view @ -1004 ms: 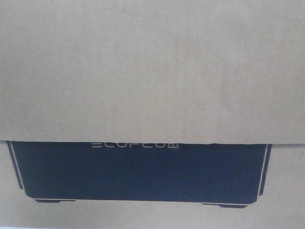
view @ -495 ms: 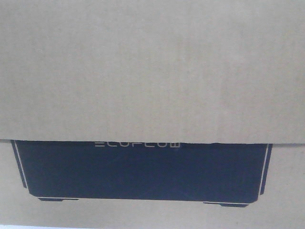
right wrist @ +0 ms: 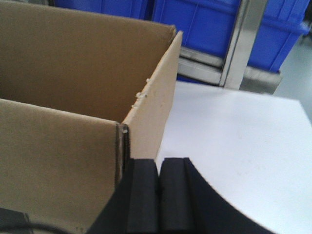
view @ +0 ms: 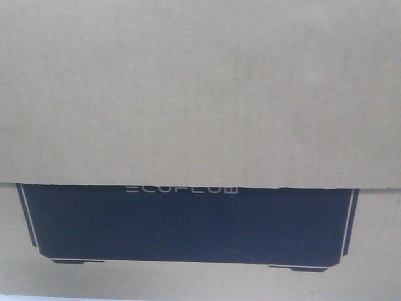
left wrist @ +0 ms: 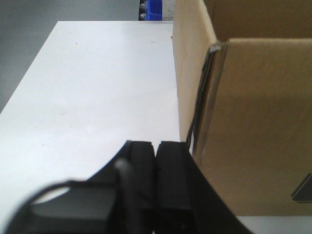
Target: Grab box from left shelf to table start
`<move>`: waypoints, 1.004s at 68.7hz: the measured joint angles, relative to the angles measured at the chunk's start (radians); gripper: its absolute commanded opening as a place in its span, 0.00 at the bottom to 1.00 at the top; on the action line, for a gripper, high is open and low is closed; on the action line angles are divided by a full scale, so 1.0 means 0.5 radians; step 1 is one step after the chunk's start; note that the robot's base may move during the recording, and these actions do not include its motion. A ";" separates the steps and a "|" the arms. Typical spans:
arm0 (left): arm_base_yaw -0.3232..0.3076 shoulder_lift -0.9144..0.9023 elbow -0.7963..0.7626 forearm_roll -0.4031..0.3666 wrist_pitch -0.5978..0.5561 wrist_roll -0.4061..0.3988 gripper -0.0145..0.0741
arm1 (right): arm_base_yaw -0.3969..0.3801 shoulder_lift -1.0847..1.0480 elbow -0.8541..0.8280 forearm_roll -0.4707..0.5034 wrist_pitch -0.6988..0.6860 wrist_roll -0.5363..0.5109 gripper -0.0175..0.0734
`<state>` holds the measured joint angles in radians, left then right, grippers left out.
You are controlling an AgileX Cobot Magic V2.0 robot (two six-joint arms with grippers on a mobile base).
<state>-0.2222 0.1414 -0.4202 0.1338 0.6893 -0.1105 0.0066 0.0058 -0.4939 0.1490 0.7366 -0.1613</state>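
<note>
The box (view: 200,94), brown corrugated cardboard with a black panel and "ECOFLOW" lettering, fills the front view. It stands open-topped on a white table (left wrist: 97,87). My left gripper (left wrist: 155,146) is shut with nothing between its pads and sits against the box's left side wall (left wrist: 253,126) near the corner. My right gripper (right wrist: 159,163) is shut and empty, against the box's right side wall (right wrist: 63,146) near its corner. A bit of a shelf with roller wheels shows at the top of the left wrist view.
Beyond the table's far edge (right wrist: 243,136) stands a metal rack post (right wrist: 241,44) with large blue plastic bins (right wrist: 204,24). A blue bin (left wrist: 153,9) also shows past the table end in the left wrist view. Grey floor lies left of the table.
In the front view the box's black panel has shifted slightly to the right, and a thin pale strip now shows under the box at bottom left.
</note>
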 measured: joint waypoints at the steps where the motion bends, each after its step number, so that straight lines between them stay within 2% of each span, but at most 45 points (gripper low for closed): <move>1: 0.000 -0.009 0.008 0.000 -0.006 0.000 0.05 | 0.000 -0.012 0.004 -0.004 -0.007 0.000 0.25; 57: 0.000 -0.032 0.042 0.000 -0.063 0.000 0.05 | 0.000 -0.040 0.052 -0.016 -0.071 0.000 0.25; 65: 0.028 -0.067 0.086 -0.117 -0.058 0.007 0.05 | 0.000 -0.040 0.052 -0.016 -0.071 0.000 0.25; 69: 0.079 -0.115 0.108 -0.216 -0.068 0.094 0.05 | 0.000 -0.040 0.052 -0.017 -0.071 0.000 0.25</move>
<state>-0.1828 0.0838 -0.3664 0.0258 0.6556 -0.0637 0.0066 -0.0141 -0.4679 0.1404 0.7013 -0.1613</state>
